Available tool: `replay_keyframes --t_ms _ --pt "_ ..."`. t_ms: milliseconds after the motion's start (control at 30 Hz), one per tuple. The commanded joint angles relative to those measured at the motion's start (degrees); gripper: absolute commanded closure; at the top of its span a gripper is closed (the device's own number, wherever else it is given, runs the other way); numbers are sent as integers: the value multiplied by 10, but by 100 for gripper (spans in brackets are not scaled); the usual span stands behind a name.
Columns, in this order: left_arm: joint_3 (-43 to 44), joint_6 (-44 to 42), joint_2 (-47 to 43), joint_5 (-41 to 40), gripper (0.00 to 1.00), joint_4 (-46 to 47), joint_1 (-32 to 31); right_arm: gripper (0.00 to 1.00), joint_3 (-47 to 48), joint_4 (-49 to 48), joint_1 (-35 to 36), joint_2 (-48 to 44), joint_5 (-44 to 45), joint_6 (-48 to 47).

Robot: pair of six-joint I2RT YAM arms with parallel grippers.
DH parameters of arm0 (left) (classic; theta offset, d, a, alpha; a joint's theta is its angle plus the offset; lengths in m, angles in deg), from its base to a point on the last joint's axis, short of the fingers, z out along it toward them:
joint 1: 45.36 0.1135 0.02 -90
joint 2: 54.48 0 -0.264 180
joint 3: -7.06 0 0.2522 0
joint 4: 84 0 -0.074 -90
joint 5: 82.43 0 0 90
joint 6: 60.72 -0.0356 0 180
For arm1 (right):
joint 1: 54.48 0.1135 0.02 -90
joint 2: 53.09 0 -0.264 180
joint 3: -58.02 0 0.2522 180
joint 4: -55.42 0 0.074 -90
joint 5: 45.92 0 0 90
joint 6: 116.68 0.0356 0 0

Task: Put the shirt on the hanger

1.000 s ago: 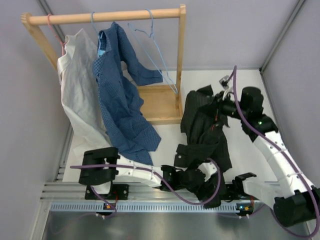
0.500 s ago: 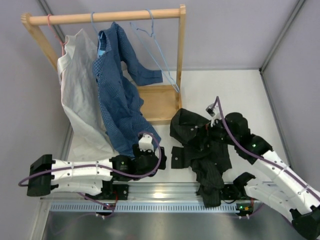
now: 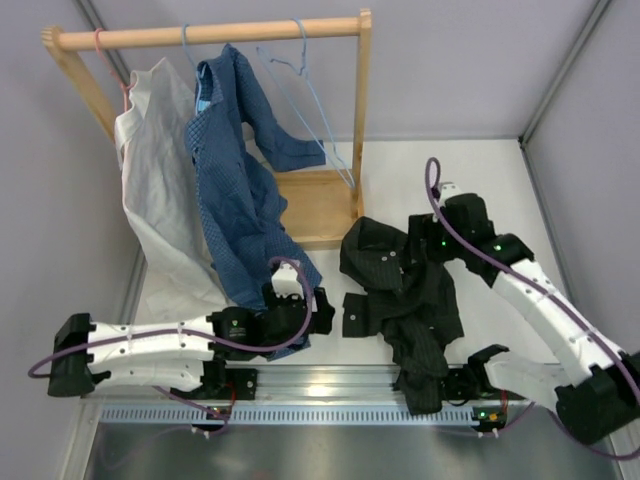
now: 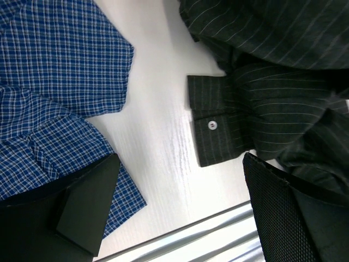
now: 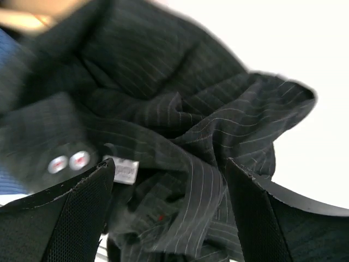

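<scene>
Shirt (image 3: 405, 290) lies crumpled on the counter (image 3: 490, 180). Left claw (image 4: 182, 202) is spread beside the cuff (image 4: 212, 128); right claw (image 5: 169, 207) is spread over the fabric. Hanger (image 3: 319, 105) hangs from the rail (image 3: 200, 35).

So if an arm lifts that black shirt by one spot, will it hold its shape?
Probably not: the shirt lies crumpled in soft folds, so it should droop from any grip. Part of it spills past the table edge, so it will likely drag. The fabric looks thin, so it is probably light.

L claw (image 4: 177, 215) & R claw (image 5: 169, 210) both spread wide.
</scene>
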State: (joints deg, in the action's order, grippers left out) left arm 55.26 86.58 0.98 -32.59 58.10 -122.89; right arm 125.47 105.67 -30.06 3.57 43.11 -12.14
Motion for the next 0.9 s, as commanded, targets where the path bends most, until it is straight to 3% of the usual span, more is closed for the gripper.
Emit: replay_keyframes --t_ms 0,67,133,200,233,300,567,667,767,867 --pt "39 -20 -41 11 2 -24 2 21 -2 3 -6 63 -20 -28" --pt "59 -29 -54 9 2 -42 2 27 -16 -23 -6 97 -41 -31" --pt "78 -40 -66 2 2 -68 2 45 -25 -41 -6 126 -29 -29" --pt "88 -56 -69 0 2 -77 2 51 -33 -72 -7 141 1 -31" --pt "93 -61 -67 -1 2 -85 3 71 -31 -77 -5 150 7 -32" --pt "105 -70 -62 1 2 -89 3 97 -20 -85 -5 144 5 -31" --pt "190 -153 -47 -41 2 -91 4 100 23 -138 52 -50 54 -61" --pt "251 -204 -39 -67 3 -89 5 100 49 -142 56 -115 19 -83" --pt "303 -263 -26 -62 3 -62 5 100 65 -130 57 -165 -77 -93" --pt "297 -328 -27 -14 3 34 5 100 49 -121 61 -215 -138 -97"
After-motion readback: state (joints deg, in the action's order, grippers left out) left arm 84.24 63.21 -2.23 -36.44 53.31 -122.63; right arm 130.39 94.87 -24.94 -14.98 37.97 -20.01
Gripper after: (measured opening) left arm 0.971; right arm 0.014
